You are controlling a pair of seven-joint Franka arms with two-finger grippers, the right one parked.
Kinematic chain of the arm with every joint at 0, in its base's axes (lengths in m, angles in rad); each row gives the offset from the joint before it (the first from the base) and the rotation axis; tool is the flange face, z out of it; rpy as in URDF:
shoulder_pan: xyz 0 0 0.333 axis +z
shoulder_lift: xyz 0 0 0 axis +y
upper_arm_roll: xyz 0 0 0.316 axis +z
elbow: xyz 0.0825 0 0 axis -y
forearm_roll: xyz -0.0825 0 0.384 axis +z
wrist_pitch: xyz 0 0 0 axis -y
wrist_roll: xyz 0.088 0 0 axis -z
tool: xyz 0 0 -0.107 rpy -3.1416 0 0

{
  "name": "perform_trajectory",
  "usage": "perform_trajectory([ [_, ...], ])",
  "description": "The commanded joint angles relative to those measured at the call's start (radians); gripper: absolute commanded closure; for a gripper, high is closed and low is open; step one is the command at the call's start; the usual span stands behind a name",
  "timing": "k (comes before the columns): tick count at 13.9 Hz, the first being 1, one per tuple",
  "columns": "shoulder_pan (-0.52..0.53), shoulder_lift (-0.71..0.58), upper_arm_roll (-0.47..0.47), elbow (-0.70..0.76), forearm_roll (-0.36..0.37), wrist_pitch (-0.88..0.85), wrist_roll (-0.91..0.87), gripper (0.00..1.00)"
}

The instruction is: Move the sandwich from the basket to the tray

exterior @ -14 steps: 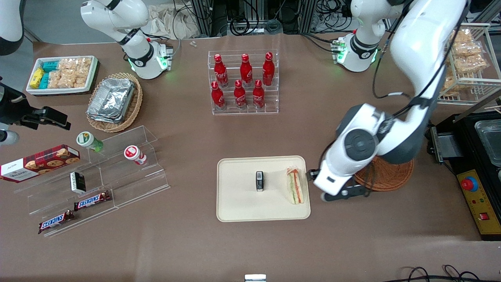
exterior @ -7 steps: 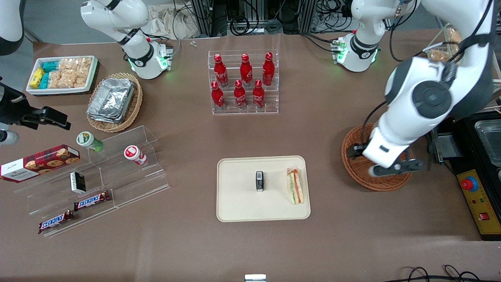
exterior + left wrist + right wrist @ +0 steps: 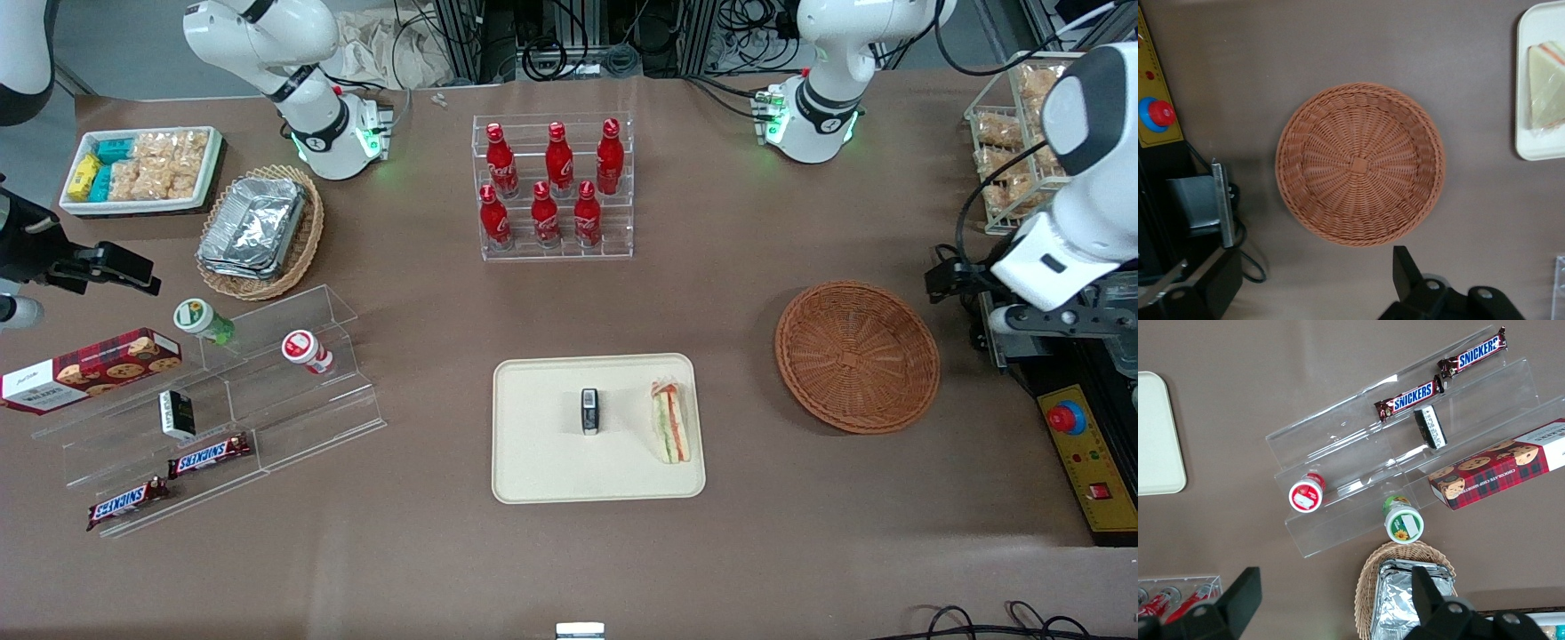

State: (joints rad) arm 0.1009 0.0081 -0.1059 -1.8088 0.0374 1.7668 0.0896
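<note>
Since the earlier frames, the pincer (image 3: 956, 283) has swung away past the empty reddish-brown round wicker basket (image 3: 857, 356); its fingers are open. The triangular wedge sandwich (image 3: 671, 421) lies near the cream rectangular tray (image 3: 542, 471)'s rim, so a jolt might tip it off.

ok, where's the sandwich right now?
The sandwich lies on the tray, at its edge nearest the basket, beside a small dark object. The gripper is away, past the basket.

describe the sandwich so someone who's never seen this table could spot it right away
Find the cream tray at the table's middle, beside the round brown basket. The sandwich lies at the tray's basket-side edge: a pale wedge with orange and green layers, unlike the small dark object mid-tray.
</note>
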Motion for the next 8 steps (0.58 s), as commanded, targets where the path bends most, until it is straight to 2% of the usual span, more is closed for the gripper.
perform_trajectory([
  [1,-0.018,0.019,0.011,0.047,-0.002,-0.01,0.029,0.0],
  [4,-0.02,0.125,0.008,0.244,-0.001,-0.107,0.03,0.0],
  [8,-0.02,0.141,0.009,0.269,0.002,-0.136,0.032,0.0],
])
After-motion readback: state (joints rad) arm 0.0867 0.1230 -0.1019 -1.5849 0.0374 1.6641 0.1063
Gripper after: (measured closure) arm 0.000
